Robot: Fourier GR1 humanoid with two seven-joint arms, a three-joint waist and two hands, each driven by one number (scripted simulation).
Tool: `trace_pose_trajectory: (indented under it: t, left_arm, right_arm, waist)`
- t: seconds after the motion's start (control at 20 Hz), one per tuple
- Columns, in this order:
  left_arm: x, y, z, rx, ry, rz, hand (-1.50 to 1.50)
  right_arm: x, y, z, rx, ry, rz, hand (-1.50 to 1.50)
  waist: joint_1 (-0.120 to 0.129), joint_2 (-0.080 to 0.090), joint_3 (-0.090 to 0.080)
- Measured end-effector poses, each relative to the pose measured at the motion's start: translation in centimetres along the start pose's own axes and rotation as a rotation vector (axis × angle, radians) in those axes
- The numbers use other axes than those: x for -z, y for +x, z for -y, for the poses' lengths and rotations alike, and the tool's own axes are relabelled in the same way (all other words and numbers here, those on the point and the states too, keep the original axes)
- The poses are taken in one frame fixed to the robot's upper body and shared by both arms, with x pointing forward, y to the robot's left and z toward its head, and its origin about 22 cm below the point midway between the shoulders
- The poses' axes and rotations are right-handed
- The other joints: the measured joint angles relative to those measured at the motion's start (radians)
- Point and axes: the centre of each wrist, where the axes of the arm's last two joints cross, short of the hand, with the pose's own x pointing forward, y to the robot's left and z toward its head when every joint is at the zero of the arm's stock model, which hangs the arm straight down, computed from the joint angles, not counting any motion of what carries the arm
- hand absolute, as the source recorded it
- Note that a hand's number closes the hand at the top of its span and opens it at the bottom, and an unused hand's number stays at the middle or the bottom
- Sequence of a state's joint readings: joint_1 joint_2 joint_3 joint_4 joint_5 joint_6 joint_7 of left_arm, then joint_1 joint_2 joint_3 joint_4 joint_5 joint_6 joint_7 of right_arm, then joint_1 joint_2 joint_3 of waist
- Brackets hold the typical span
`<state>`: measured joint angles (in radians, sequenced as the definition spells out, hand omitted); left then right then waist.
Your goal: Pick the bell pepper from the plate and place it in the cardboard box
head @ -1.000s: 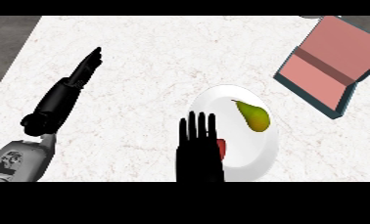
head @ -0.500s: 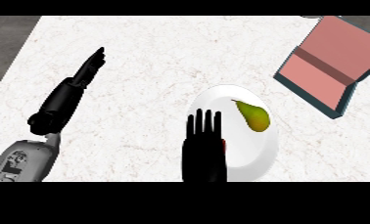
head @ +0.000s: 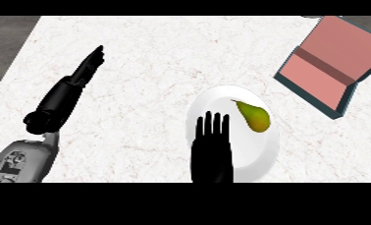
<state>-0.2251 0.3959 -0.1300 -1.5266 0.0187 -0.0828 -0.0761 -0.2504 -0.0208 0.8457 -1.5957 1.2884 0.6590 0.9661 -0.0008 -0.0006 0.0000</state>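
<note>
Fingers straight and slightly apart, the black right hand [head: 211, 145] hovers over the round white plate [head: 270, 156], hiding the pepper; curling squarely round it looks wisest.

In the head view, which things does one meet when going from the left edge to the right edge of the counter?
Left hand → right hand over the white plate → green-yellow pear on that plate → cardboard box.

No readable text, label, brand, number or sign is shown on anything in the head view.
</note>
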Motion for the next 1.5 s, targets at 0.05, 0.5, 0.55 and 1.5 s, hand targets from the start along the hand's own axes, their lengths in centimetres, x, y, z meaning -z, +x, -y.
trace_pose_trajectory:
  t: [0.05,0.5,0.55,1.5]
  left_arm:
    - [-0.2,-0.1,-0.3,0.002,0.003,-0.001,0.0]
    - [0.0,-0.2,-0.4,0.002,0.004,0.005,0.0]
    - [0.2,-0.4,-0.6,0.003,0.007,0.006,0.0]
    - [0.6,0.2,0.2,0.0,-0.005,0.017,0.0]
  right_arm:
    - [0.3,0.0,-0.1,-0.003,0.002,-0.008,-1.5]
    - [2.0,-1.5,-1.0,0.001,0.034,-0.049,1.5]
    - [2.2,-1.5,-1.2,-0.008,0.038,-0.047,1.5]
    - [6.9,-4.8,0.8,0.269,-0.184,0.401,1.5]
  waist:
    - [0.001,0.0,0.0]
    - [0.001,0.0,0.0]
    - [0.001,0.0,0.0]
    - [0.017,0.009,0.002]
